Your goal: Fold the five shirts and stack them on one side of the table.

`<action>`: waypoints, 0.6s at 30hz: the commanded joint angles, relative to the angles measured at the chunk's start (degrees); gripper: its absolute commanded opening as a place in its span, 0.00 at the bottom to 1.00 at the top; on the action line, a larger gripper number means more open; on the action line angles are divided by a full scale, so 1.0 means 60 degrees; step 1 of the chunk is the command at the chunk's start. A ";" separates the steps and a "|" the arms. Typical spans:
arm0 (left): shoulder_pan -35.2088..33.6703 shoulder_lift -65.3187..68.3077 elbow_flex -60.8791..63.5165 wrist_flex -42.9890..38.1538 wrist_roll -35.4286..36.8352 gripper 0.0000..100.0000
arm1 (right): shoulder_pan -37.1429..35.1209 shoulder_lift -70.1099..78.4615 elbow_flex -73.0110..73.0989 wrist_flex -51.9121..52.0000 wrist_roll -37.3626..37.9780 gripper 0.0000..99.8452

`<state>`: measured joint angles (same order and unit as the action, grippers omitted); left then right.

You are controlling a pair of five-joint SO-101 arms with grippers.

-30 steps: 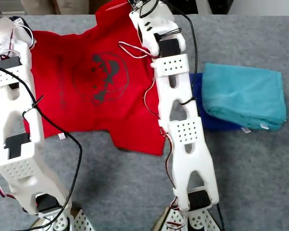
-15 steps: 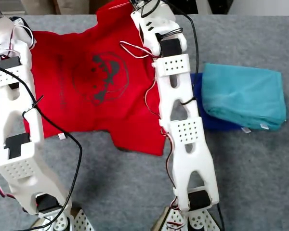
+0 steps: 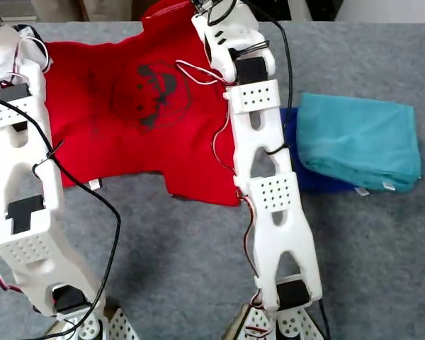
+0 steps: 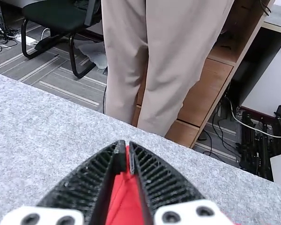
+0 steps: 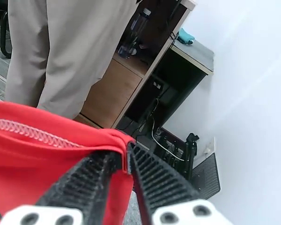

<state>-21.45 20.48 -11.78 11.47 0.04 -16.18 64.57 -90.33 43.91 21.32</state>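
- High view: red cotton T-shirt with a dark chest print (image 3: 113, 152) lies spread flat on the grey felt-covered table (image 3: 163, 283). Its far edge is lifted at the table's back.
- White left arm (image 3: 21, 163) runs along the shirt's one side. White right arm (image 3: 265, 177) crosses the other.
- Beside the right arm sits a folded teal shirt (image 3: 358, 142) on top of a folded dark blue shirt (image 3: 315, 180). By my count two are done, and the pile is started on that side.
- Left wrist view: left gripper (image 4: 124, 146) is clamped tight, with red cloth pinched between the ribbed black jaws.
- Right wrist view: right gripper (image 5: 126, 152) is likewise clenched on the shirt's stitched edge, and the fabric is raised off the table.
- Step in hand, as I judge it: straightening the red shirt, with both far corners gripped.
- Next move calls for lowering both corners to the table together and letting go, so the shirt lies flat before folding.
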 commanded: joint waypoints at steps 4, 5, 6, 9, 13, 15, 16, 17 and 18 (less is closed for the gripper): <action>-0.0044 -0.0227 -0.0161 -0.0015 -0.0059 0.02 | -0.0125 -0.0037 -0.0388 0.0044 -0.0029 0.00; -0.0044 -0.0227 -0.0147 -0.0015 -0.0059 0.02 | -0.0125 0.0051 -0.0344 0.0117 -0.0029 0.00; -0.0044 -0.0227 -0.0147 -0.0015 -0.0059 0.02 | -0.0125 0.0125 -0.0359 0.0190 -0.0029 0.00; -0.0029 -0.0227 -0.0117 0.0029 -0.0059 0.02 | -0.0125 0.0212 -0.0374 0.0674 -0.0029 0.00; -0.0029 -0.0227 0.0000 0.0777 -0.0044 0.02 | -0.0139 -0.0051 -0.0930 0.2930 -0.0029 0.00; -0.0029 -0.0242 -0.0117 0.1700 -0.0044 0.02 | -0.0183 -0.0491 -0.0857 0.4264 -0.0015 0.01; -0.0044 -0.0256 -0.0249 0.2271 -0.0044 0.02 | -0.0212 -0.0725 -0.0842 0.4894 0.0000 0.01; -0.0088 -0.0330 -0.0454 0.3033 -0.0044 0.02 | -0.0227 -0.0886 -0.0842 0.5421 0.0015 0.01; -0.0103 -0.0476 -0.0645 0.3839 -0.0059 0.02 | -0.0212 -0.1018 -0.0842 0.5802 0.0015 0.01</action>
<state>-21.45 20.48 -11.69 24.13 0.04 -16.26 64.92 -92.79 70.46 21.32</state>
